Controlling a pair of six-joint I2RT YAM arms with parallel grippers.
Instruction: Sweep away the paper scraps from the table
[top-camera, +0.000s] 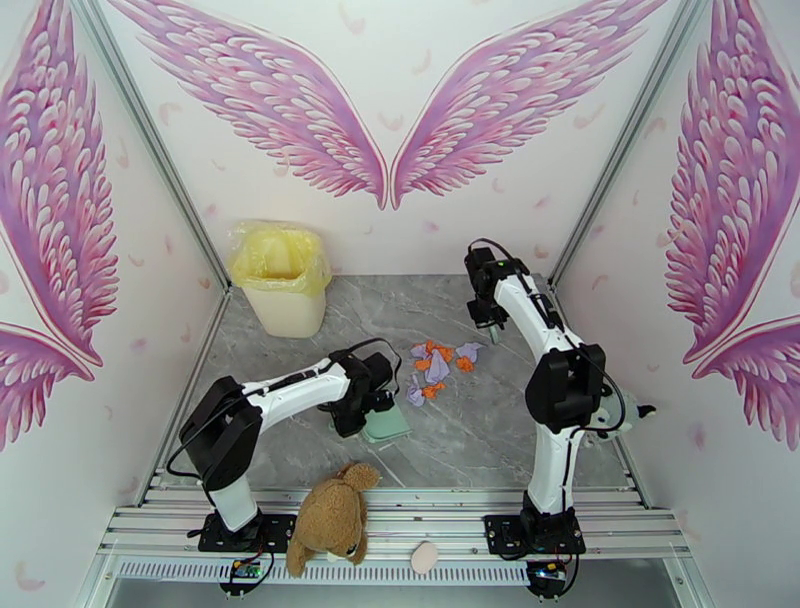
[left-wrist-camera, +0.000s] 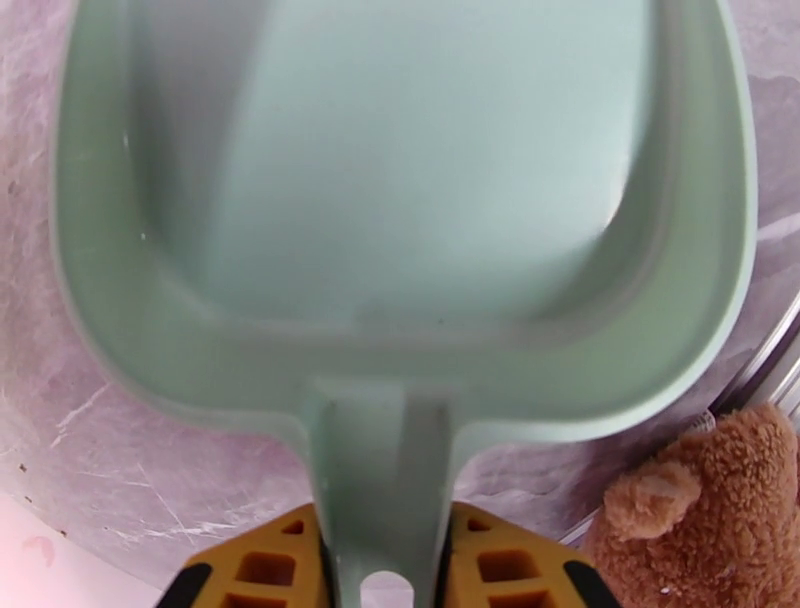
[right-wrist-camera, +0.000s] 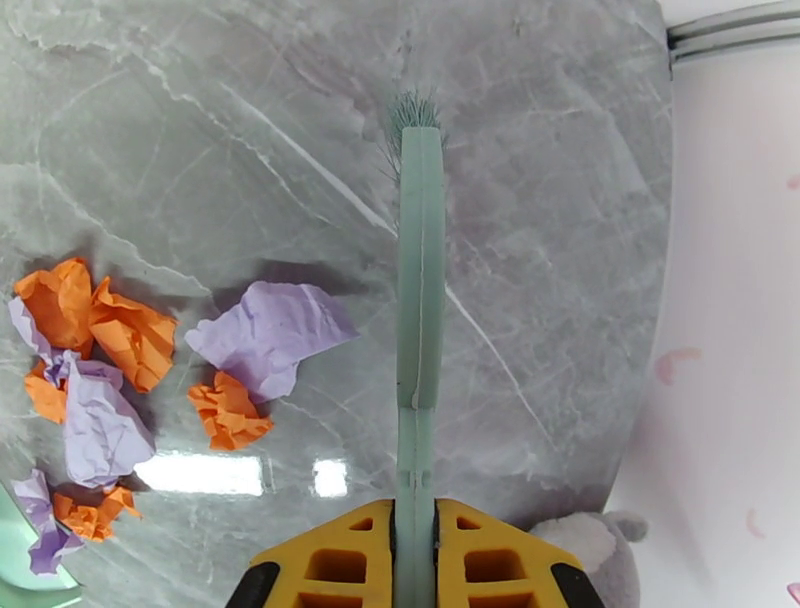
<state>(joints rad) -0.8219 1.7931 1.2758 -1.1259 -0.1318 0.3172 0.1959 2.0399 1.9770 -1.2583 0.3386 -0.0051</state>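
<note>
The right gripper (right-wrist-camera: 415, 545) is clamped on the brush (right-wrist-camera: 420, 280) handle, and the left gripper (left-wrist-camera: 383, 560) on the dustpan (left-wrist-camera: 400, 200) handle. Between them, on the table (top-camera: 480, 440), lie the paper scraps (top-camera: 440, 362); we judge them featherlight and springy, better pushed with bristles than pinched.

Crumpled orange, lilac paper scraps (top-camera: 437, 368) clustered mid marble table (top-camera: 480, 440), perhaps ten.

Bright, even overhead lighting. Top view: only soft, faint shadows fall on the worktop (top-camera: 480, 440), and the frame posts (top-camera: 145, 130) splay outward through wide-angle distortion. Left wrist view: the dustpan (left-wrist-camera: 400, 200) sits too near the lens and is blurred. Right wrist view: the brush (right-wrist-camera: 420, 270) and marble veins are sharp. Two white glare patches mark the polished worktop, and dim shadows edge the paper scraps (right-wrist-camera: 265, 335).
</note>
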